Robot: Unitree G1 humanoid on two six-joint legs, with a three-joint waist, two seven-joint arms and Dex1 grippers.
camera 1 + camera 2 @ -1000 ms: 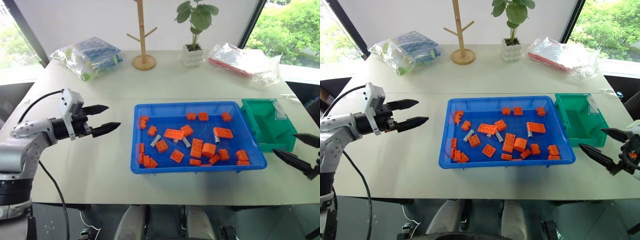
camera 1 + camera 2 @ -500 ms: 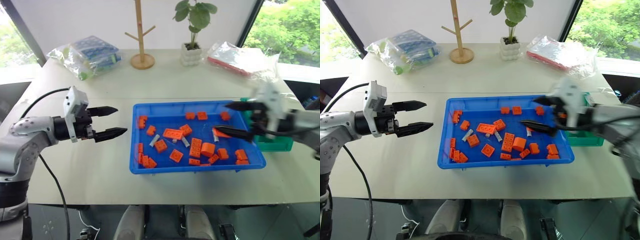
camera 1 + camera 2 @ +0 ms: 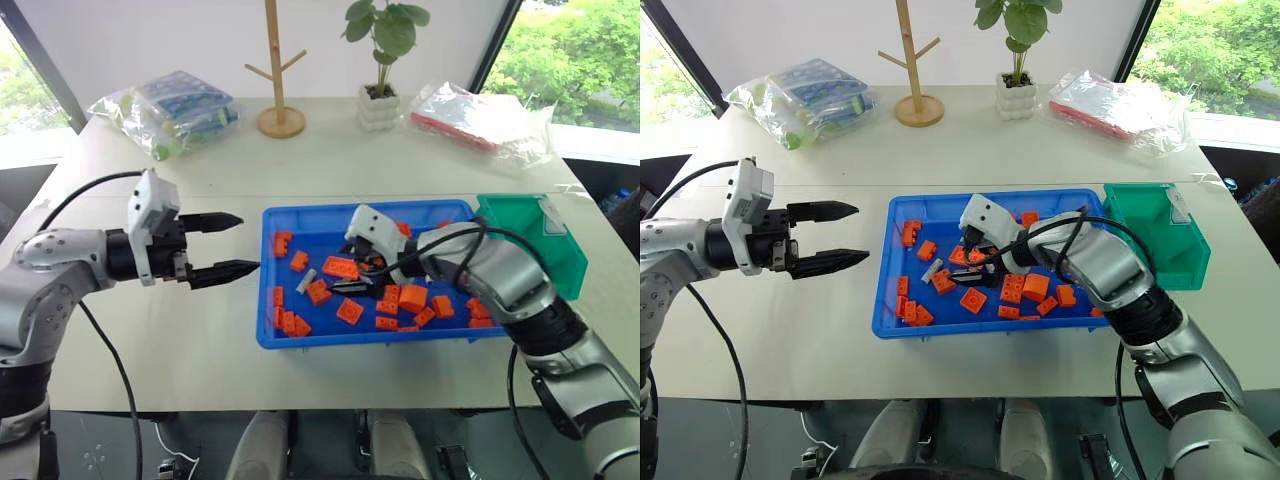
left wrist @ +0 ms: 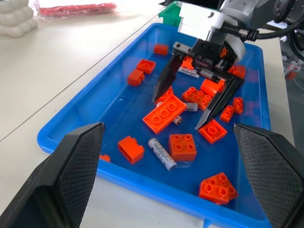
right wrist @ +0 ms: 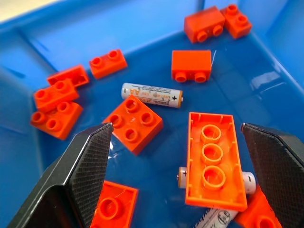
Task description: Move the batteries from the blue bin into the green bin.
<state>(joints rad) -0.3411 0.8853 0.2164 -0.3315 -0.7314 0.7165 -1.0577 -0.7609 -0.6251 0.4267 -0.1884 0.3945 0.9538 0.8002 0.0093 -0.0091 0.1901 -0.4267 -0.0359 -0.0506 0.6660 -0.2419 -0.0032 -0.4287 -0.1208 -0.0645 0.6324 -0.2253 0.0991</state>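
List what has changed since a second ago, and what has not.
The right pincer swung from beside the green bin across to the middle of the blue bin, and now hangs open over a long orange brick and the batteries. It holds nothing. The left pincer stays open beside the blue bin; bricks and batteries lie unmoved.

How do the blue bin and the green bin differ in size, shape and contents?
The blue bin is large, shallow and flat; the green bin is smaller and deeper, with a sloped front. The blue bin holds orange bricks and batteries; nothing shows inside the green bin. Both stand on the table.
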